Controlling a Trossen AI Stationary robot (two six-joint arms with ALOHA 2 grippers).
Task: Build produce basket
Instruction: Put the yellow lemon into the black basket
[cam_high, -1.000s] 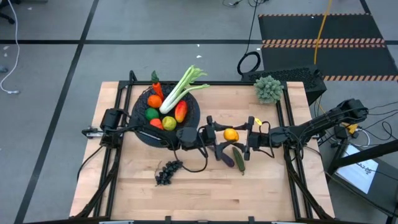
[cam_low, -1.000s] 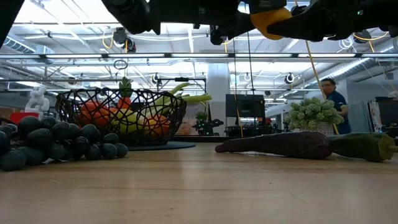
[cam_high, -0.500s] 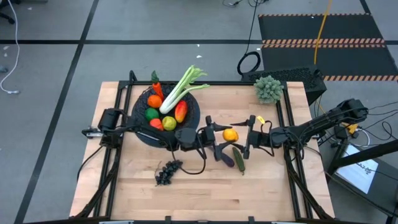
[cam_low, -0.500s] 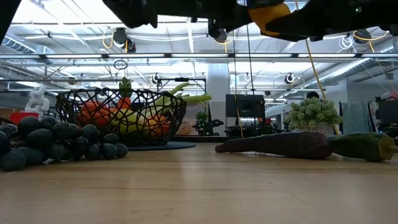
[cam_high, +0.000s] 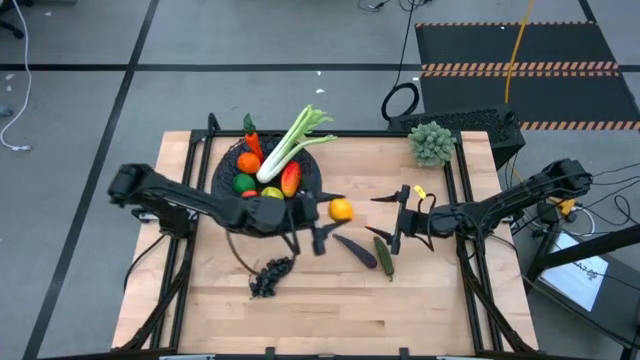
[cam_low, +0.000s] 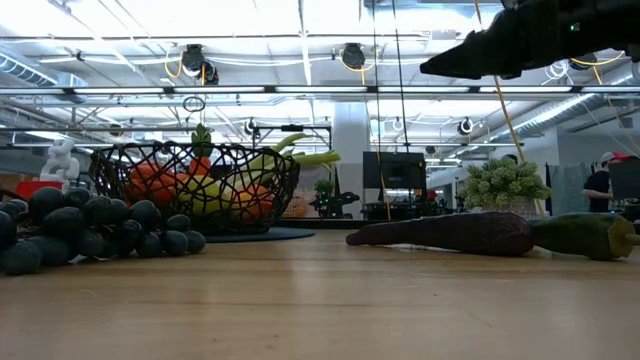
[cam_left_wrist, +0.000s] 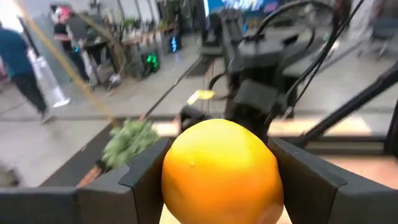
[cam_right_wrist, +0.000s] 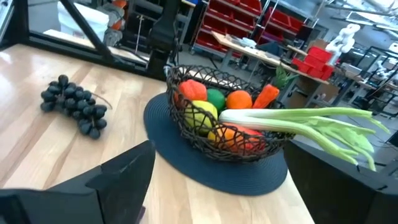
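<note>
The left claw (cam_high: 335, 212) is clamped on an orange (cam_high: 341, 209) and holds it above the worktop (cam_high: 330, 300) just beside the basket (cam_high: 225, 185), likely so it can be carried over the rim and let go among the fruit already inside. The right claw (cam_high: 388, 216), fingers apart and empty, hangs farther from the basket, past the orange. The eggplant (cam_high: 354, 249), cucumber (cam_high: 384, 255) and grapes (cam_high: 270, 276) lie on the worktop near the basket, probably awaiting their turn.
</note>
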